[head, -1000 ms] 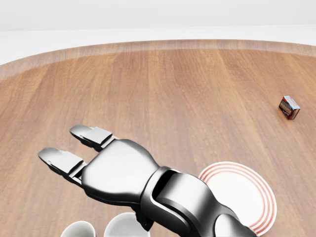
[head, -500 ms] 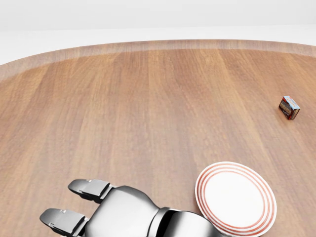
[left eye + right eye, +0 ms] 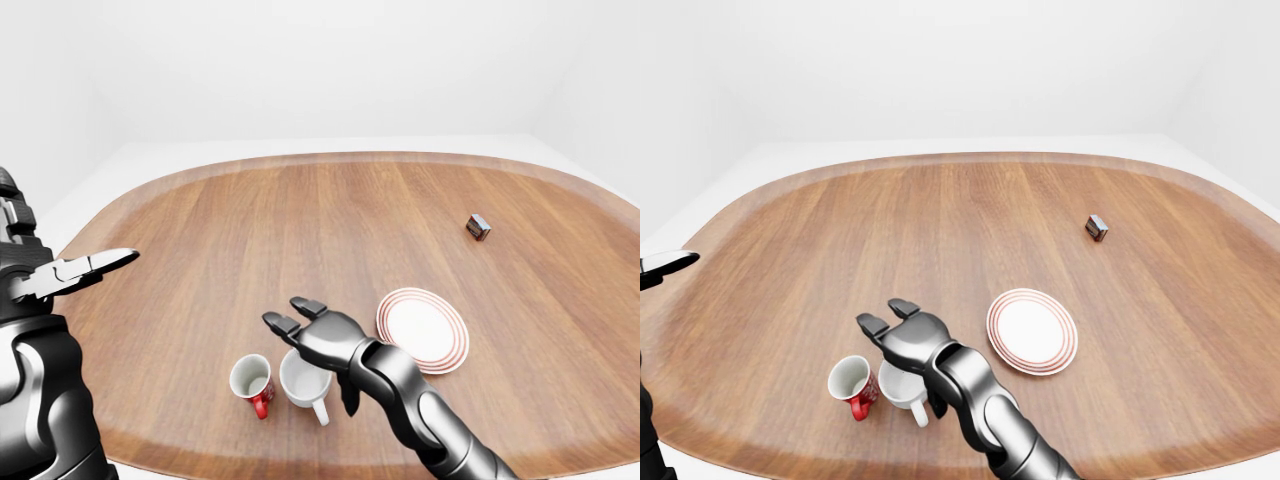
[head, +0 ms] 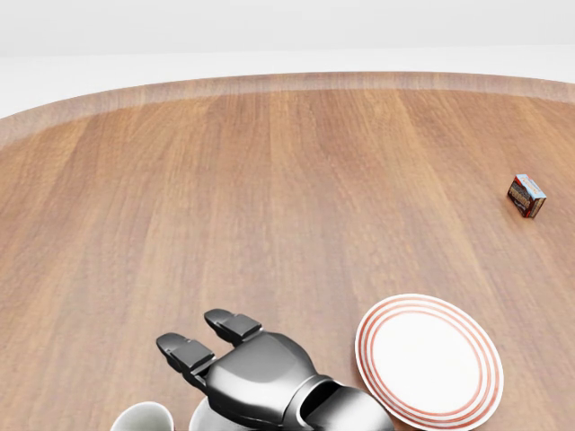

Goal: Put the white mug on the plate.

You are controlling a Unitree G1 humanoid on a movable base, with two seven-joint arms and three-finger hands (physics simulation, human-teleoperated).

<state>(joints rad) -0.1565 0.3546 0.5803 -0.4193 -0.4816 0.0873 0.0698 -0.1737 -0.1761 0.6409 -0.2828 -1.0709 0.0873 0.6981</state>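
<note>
Left-eye view, item one: right hand (image 3: 318, 335), fingers spread and gripping nothing, hovering over the white mug (image 3: 303, 381), palm facing down across the rim

Item two: white mug, standing upright on the table (image 3: 330, 220), lying directly under the hand, its handle pointing toward the view's bottom edge; whether the fingers are touching the rim is not showing clearly

Item three: red mug (image 3: 251, 381), white inside, standing just to the left of the hand and beside the white mug, seemingly touching it or nearly so

Item four: plate (image 3: 422, 329), red-ringed, lying just to the right of the hand, near the forearm, with nothing resting on it

Item five: small box (image 3: 478, 227), sitting well beyond the hand, up and to the right

Item six: left hand (image 3: 75, 270), raised at the view's left edge, well apart from everything, fingers extended and holding nothing

Step in hand, as a judgement: reaching for the grasp, mug not yet taken. The next move is calling for the fingers closing round the white mug's body without nudging the red mug, then lifting and carrying rightward to the plate
</note>
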